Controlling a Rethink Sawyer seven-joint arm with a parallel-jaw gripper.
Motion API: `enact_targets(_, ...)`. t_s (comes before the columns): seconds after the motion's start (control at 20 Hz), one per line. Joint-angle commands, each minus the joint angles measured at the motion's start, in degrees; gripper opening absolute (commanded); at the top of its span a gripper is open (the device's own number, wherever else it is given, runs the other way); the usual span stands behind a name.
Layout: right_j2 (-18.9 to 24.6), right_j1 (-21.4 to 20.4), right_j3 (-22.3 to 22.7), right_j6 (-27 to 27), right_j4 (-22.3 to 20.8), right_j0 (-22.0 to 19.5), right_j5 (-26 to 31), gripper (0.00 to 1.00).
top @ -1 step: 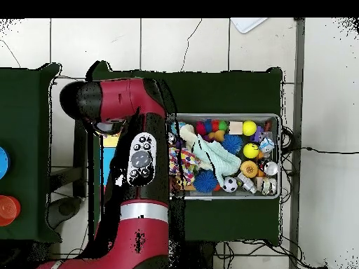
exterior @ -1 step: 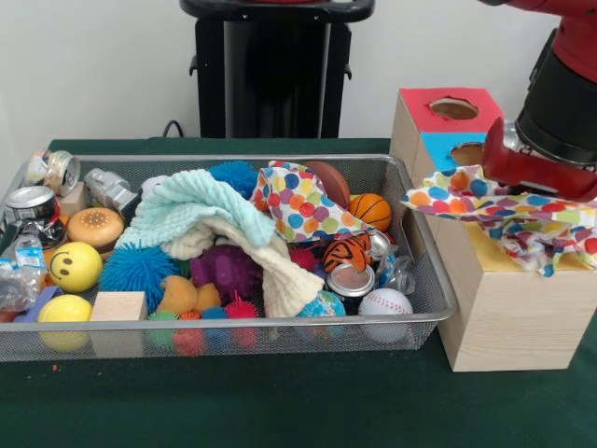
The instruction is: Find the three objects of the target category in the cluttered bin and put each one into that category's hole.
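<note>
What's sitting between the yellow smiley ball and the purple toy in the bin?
A blue spiky ball lies between the smiley ball and the purple toy, seen in the front view.

Polka-dot cloth (exterior @ -1 step: pixel 508 213) — draped over box (exterior @ -1 step: pixel 522 308)

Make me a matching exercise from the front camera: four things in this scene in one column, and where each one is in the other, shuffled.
Things:
1. smiley ball
2. baseball
3. polka-dot cloth
4. mint towel

Places:
A. draped over the wooden box, under the arm
B. bin's left part, by the burger toy
C. bin's front right corner
D. heaped mid-bin over the clutter

Pairs: 1-B, 2-C, 3-A, 4-D
</note>
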Motion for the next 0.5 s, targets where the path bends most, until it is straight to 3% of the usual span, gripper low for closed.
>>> enact_targets(0.05,6.33,2.1,9.22,10.43,3.75,-2.69,-10.86,0.0)
enact_targets(0.1,6.39,1.84,10.25,10.28,3.87,-2.74,-12.43,0.0)
enact_targets(0.15,6.11,1.81,10.91,9.73,4.53,-2.67,-13.36,1.0)
enact_targets(0.5,5.57,1.62,12.25,9.98,6.25,-2.48,-14.32,1.0)
